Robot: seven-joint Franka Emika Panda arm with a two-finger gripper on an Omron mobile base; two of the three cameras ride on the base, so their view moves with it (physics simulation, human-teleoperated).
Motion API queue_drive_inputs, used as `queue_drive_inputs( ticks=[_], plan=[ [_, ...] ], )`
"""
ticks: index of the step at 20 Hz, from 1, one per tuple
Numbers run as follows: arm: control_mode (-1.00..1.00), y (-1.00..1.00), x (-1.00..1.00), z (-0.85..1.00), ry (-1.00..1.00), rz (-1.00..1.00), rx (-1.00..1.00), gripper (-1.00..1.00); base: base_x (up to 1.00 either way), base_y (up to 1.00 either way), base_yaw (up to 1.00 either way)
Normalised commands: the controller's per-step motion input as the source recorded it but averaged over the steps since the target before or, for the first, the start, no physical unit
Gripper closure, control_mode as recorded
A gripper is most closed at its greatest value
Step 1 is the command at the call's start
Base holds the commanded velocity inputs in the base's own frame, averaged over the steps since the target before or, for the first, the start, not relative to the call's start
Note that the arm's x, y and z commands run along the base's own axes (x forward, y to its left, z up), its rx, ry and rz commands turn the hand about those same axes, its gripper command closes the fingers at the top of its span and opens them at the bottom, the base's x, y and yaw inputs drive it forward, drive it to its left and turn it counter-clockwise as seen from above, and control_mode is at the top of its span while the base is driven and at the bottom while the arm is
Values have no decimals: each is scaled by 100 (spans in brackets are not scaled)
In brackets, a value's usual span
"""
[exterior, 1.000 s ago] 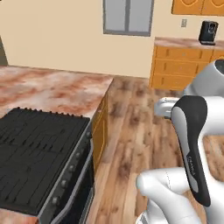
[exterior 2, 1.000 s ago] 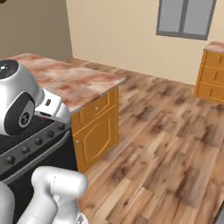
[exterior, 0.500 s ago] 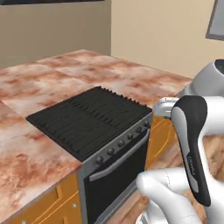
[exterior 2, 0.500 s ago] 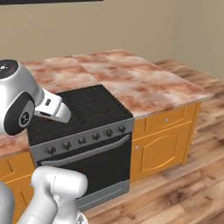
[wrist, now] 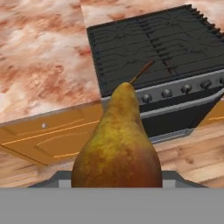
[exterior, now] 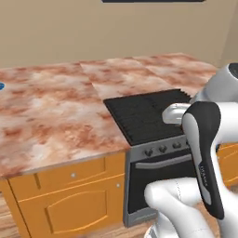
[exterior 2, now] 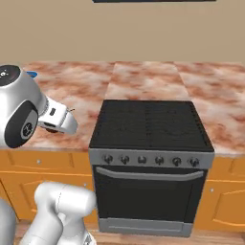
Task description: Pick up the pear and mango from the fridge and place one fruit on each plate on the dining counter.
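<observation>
I have the pear (wrist: pixel 117 144) clamped in the gripper (wrist: pixel 117 181); in the hand view it sits right against the camera, broad base nearest, neck and thin stem pointing away toward the cooktop (wrist: pixel 153 48). The fingertips themselves are hidden behind the fruit, but it hangs there with nothing else under it, so I read the jaws as closed on it.

I judge this to be the carry step: one fruit is out of the fridge and I am bringing it to the dining desk (exterior: pixel 51 111). Just past the pear and below it are the orange cabinet fronts (wrist: pixel 48 135) and the oven door with its row of knobs (wrist: pixel 175 92); beyond those, the black cooktop, with the marbled top stretching off to the left of it.

A sliver of bright blue, probably one plate (exterior: pixel 1 86), shows at the far edge of the desk, well apart from the gripper; in the right base view it peeks out beside the arm (exterior 2: pixel 31 74). The next move calls for closing in on that side, then reaching out over the plate and lowering before letting go.

The arm is folded in close to the base, elbow high, the hand tucked low in front and tilted down toward the cooktop's front edge.
</observation>
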Motion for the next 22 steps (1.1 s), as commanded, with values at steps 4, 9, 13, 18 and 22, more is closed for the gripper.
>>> queue_drive_inputs(
  ticks=[4,9,13,18,22],
  plan=[
    [100,0,0,0,0,0,0,100,-10,49,54],
    [100,0,0,0,0,0,0,100,26,98,16],
    [100,0,0,0,0,0,0,100,58,100,1],
    [100,0,0,0,0,0,0,100,49,100,0],
    [100,0,0,0,0,0,0,100,12,100,-5]
  ],
)
